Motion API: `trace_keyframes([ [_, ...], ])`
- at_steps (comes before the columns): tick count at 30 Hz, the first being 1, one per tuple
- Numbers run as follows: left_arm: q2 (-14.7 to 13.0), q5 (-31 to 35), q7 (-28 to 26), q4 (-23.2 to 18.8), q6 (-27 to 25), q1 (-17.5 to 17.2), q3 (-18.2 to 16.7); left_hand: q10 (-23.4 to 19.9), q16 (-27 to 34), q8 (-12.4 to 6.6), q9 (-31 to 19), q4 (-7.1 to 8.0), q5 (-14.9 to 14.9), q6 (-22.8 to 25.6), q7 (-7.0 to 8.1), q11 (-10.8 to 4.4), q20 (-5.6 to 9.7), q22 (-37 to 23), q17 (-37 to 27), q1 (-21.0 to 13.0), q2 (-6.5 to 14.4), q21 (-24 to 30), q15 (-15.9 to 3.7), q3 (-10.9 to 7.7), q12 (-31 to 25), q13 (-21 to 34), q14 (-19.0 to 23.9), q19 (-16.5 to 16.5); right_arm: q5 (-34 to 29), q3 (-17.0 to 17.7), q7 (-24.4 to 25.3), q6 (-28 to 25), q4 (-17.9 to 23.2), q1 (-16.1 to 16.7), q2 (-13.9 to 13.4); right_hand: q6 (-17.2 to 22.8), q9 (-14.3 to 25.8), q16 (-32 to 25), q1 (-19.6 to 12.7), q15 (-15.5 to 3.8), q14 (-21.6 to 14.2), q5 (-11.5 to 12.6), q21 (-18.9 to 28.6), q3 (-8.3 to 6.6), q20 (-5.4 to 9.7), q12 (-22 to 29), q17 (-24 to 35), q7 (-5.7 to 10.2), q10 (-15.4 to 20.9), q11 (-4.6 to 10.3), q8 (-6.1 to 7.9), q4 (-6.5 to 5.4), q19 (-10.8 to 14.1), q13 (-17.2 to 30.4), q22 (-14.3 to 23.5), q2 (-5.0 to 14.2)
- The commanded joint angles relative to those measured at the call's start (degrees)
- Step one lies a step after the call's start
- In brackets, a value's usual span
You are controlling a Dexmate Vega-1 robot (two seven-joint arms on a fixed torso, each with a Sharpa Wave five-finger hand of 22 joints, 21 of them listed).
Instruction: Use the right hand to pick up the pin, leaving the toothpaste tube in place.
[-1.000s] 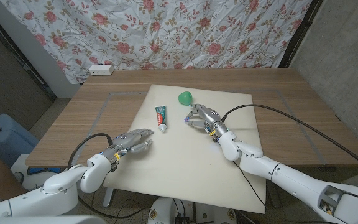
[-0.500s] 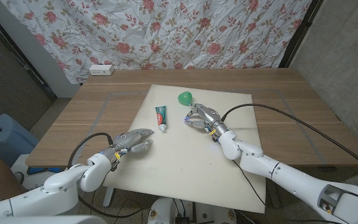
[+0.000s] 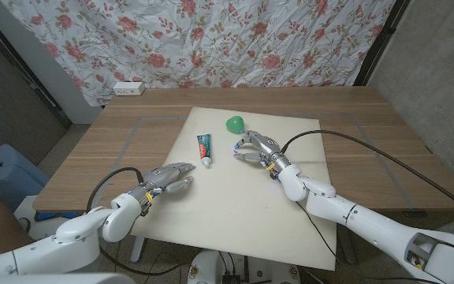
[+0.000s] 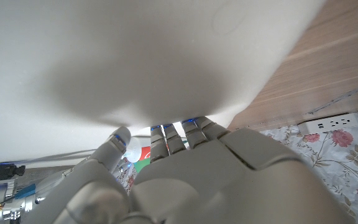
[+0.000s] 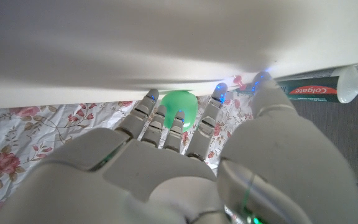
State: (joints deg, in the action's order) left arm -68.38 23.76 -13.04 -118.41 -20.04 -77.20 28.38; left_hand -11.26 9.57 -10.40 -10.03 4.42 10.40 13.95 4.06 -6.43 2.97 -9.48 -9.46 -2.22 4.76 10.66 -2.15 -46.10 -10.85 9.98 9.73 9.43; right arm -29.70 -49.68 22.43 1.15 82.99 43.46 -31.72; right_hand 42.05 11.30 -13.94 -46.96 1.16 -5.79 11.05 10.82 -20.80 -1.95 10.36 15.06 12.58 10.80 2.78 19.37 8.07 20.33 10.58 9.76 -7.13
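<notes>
We see the green balloon (image 3: 234,124) on the white board (image 3: 243,213), just beyond our right hand (image 3: 256,149), whose spread fingers hold nothing. The toothpaste tube (image 3: 204,148) lies beside them. Our left hand (image 3: 172,177) rests loosely open near the board's edge.

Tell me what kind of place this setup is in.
Probably a makeshift indoor test space rather than a home: a floral sheet hangs as a backdrop behind the wooden table, a white board serves as a work surface, and a power strip sits at the table's far edge.
</notes>
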Motion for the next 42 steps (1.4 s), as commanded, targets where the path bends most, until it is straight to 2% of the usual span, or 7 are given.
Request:
trace_keyframes([
  [1, 0.2, 0.3, -0.1, 0.4, 0.4, 0.3, 0.0, -1.1, 0.5, -0.24, -0.3, 0.08, -0.2, 0.9, -0.21, 0.88, 5.67, -0.1, -0.1, -0.1, 4.6, 0.2, -4.32, -0.34, -0.3, 0.3, 0.6, 1.3, 1.1, 0.4, -2.2, 2.7, -0.5, -0.7, -0.9, -2.8, 0.0, 0.3, 2.0, 0.19, 0.9, 0.5, -0.1, 0.87, -0.11, 0.0, 0.4, -0.03, -1.2, -0.39, -1.49, -0.48, -0.7, 0.3, 0.1, 0.01],
  [2, 0.2, 0.3, -0.2, 0.3, 0.3, 0.3, 0.0, -1.1, 0.5, -0.24, -0.3, 0.08, -0.2, 0.9, -0.19, 0.87, 5.66, -0.1, -0.1, -0.1, 4.6, 0.2, -4.33, -0.35, -0.3, 0.3, 0.6, 1.3, 1.1, 0.4, -2.2, 2.8, -0.5, -0.7, -0.9, -3.8, 0.0, 0.4, 2.6, 0.33, 1.2, 0.6, -0.1, 1.13, -0.21, 0.0, 0.4, -0.07, -1.7, -0.51, -2.02, -0.62, -0.9, 0.3, 0.1, -0.13],
  [18, 0.8, 0.9, -4.4, 0.1, 0.7, -1.5, -1.1, -2.1, 0.7, -0.47, -0.3, -0.10, -0.2, 1.7, 0.06, 0.64, 5.61, -0.1, -0.1, -0.1, 4.6, 0.4, -4.79, -0.64, -0.6, 0.3, 1.4, 2.1, 1.4, 0.7, -4.0, 3.8, -1.1, -1.3, -0.8, -7.6, -0.1, 0.7, 5.2, 1.06, 2.3, 1.1, -0.1, 2.04, -0.59, 0.1, 0.7, -0.07, -2.9, -1.09, -4.16, -1.32, -1.9, 0.3, 0.1, -0.12],
  [33, 1.5, 0.7, -8.1, -1.3, -0.6, -3.5, -3.3, -1.7, 0.5, -0.51, -0.3, -0.40, -0.2, 2.1, 0.37, 0.53, 5.53, -0.1, 0.0, -0.3, 4.6, 0.4, -4.88, -0.95, -0.4, 0.3, 1.5, 2.4, 1.7, 0.8, -3.8, 4.4, -1.7, -1.5, -0.2, -8.7, -0.1, 0.5, 6.2, 0.96, 2.1, 1.3, 0.0, 2.25, -0.74, 0.5, 0.8, 0.02, -2.5, -1.38, -4.90, -1.70, -2.1, 0.3, 0.1, 0.39],
  [42, 2.0, 0.3, -12.4, -1.3, 0.1, -6.1, -5.3, -1.1, 0.6, -0.19, -0.3, 0.44, -0.3, 1.4, 0.72, 0.48, 5.61, -0.2, -0.4, 0.4, 4.5, 0.5, -5.00, -0.54, -0.1, 0.3, 1.4, 2.9, 1.8, 0.9, -3.6, 4.4, -1.0, -1.0, -0.1, -8.7, -0.1, 0.3, 6.8, 0.89, 1.7, 1.3, 0.1, 2.30, -0.75, 0.8, 0.9, 0.02, -1.8, -1.35, -5.04, -1.89, -2.0, 0.3, 0.1, 0.82],
])
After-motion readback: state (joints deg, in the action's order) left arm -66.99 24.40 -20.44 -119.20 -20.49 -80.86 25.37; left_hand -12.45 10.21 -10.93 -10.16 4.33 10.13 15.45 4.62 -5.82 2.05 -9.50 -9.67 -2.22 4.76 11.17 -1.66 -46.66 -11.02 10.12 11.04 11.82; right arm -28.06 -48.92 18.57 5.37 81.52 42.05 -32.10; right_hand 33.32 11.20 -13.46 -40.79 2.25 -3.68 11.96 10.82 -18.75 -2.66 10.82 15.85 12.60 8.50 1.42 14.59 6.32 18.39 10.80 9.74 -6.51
